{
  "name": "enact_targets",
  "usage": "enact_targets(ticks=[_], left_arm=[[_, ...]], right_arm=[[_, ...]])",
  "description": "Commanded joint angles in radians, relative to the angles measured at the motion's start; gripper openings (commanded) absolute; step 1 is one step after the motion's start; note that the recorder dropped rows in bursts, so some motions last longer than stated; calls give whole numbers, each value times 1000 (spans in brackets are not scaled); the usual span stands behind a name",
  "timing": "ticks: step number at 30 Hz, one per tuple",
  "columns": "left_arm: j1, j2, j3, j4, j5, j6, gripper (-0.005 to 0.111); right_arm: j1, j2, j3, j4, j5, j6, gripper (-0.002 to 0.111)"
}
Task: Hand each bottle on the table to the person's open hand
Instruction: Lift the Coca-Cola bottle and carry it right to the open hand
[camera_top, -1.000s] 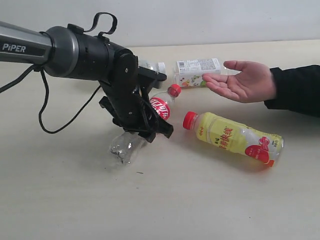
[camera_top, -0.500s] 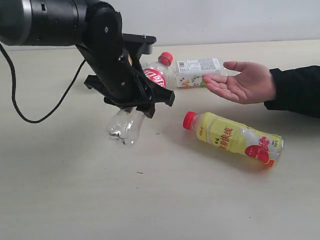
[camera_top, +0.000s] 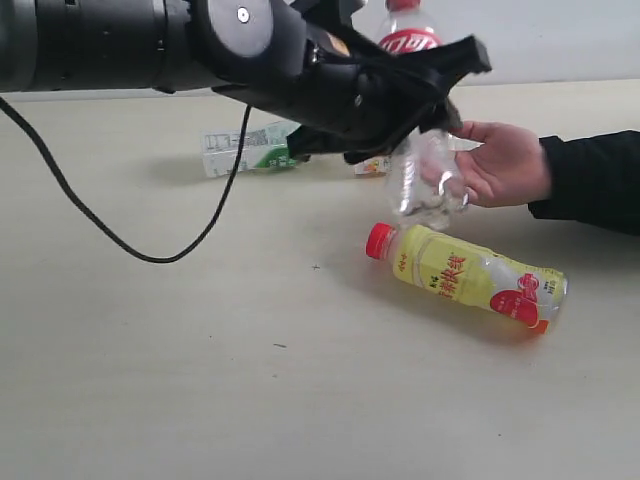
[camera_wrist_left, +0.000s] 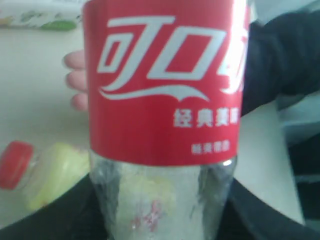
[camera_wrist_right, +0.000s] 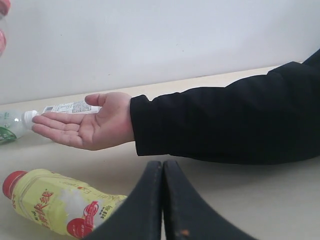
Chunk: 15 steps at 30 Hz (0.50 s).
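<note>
The cola bottle (camera_top: 424, 178) is off the table (camera_top: 200, 390), in the upper right-of-centre part of the exterior frame. It stands nearly upright, with its red cap at the top edge and its clear base hanging low in front of the person's open hand (camera_top: 507, 165). I cannot tell whether the base touches the palm yet.

My left gripper (camera_top: 455, 92) is clamped around the bottle's middle, just under the red label, and the left wrist view is filled by that label. The body looks clear and empty, so I judge it very light, thin-walled and easy to crush, with smooth, slick plastic. The band under the label seems the sensible place to hold: round, even and stiffer than the lower body. A light squeeze should be enough there. I would let go only once the palm is carrying the base, since an empty bottle could easily tip or roll off the fingers.

Below the hand, at the lower right, the yellow juice bottle (camera_top: 470, 275) lies on its side on the table. A green-and-white bottle (camera_top: 248, 150) lies at the upper left-of-centre, behind my arm.

My right gripper (camera_wrist_right: 162, 167) is closed with nothing in it, near the person's black sleeve (camera_wrist_right: 225, 120).
</note>
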Motion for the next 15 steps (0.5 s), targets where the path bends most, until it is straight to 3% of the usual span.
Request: enact_targets(ticks=[1, 8, 15], left_arm=[[-28, 42, -53, -166, -175, -13, 0], [-49, 145, -223, -125, -170, 40, 0], [-43, 296, -499, 30, 113, 4, 0]], right_arm=[[-5, -5, 5, -9, -12, 0, 0], [-5, -5, 5, -9, -12, 0, 0], [-5, -5, 5, -9, -12, 0, 0]])
